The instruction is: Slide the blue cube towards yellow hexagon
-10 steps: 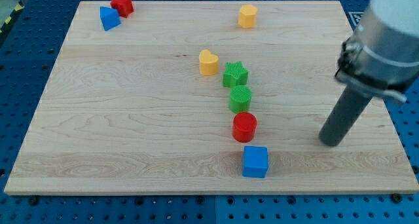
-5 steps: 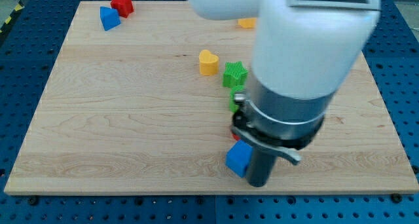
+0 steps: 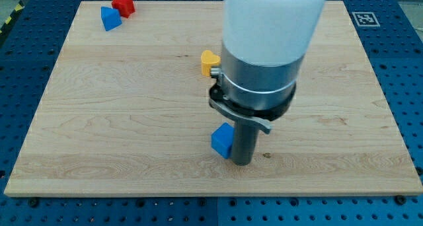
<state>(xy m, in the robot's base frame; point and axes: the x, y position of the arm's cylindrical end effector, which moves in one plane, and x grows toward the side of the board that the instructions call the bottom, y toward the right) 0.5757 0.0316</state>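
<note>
The blue cube (image 3: 222, 139) lies on the wooden board (image 3: 119, 120) near the view's bottom centre. My tip (image 3: 242, 162) rests on the board right against the cube's right side. The arm's large white and grey body hides the yellow hexagon, both green blocks and the red cylinder. A yellow heart-shaped block (image 3: 209, 62) peeks out at the arm's left edge, above the blue cube.
A red star-shaped block (image 3: 122, 2) and a blue wedge-like block (image 3: 110, 18) sit together at the board's top left corner. A blue perforated table surrounds the board.
My tip swept from the board's right side to the blue cube and pushed it left and slightly up. The arm now covers the middle blocks.
</note>
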